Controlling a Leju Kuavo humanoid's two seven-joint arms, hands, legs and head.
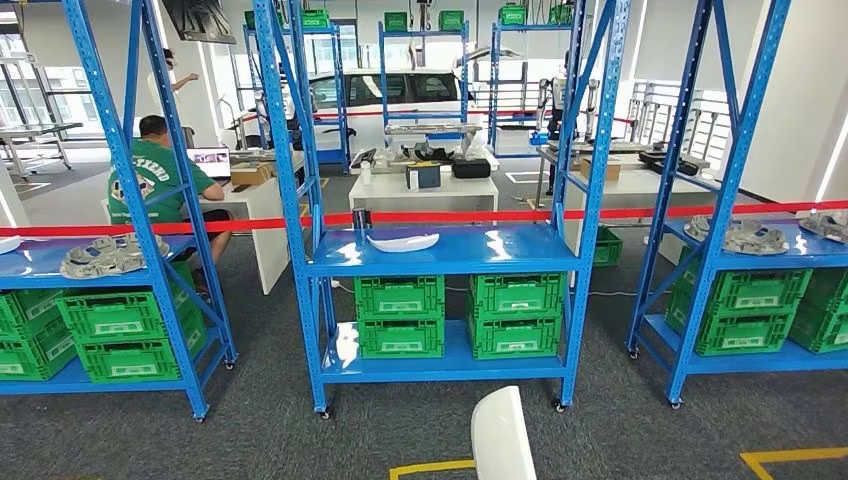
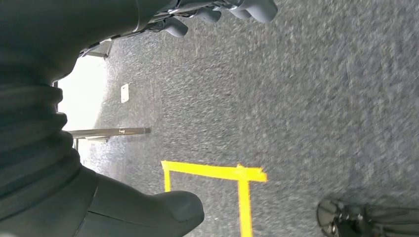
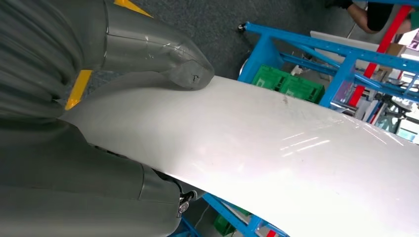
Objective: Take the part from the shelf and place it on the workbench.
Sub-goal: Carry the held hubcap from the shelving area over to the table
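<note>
The right hand (image 3: 123, 98) grips one large white curved panel (image 3: 276, 153), the part: the thick grey thumb presses on its glossy upper face, and the rest of the hand lies under it. In the head view the panel's (image 1: 502, 435) rounded end pokes up at the bottom edge of the picture, over grey carpet. The left hand (image 2: 217, 12) hangs above the carpet holding nothing, fingers curled loosely; yellow floor tape (image 2: 217, 173) runs beneath it.

Ahead stand three blue shelving racks. On the middle rack's (image 1: 445, 255) upper shelf lie one smaller white part (image 1: 403, 241) and one dark cylinder (image 1: 361, 218), near the shelf's back left corner. Four green crates (image 1: 400, 298) sit below, two by two. One red tape barrier (image 1: 500, 215) stretches behind the racks. One person in a green shirt (image 1: 150, 180) sits at a desk; the shirt's white lettering is too small to read.
</note>
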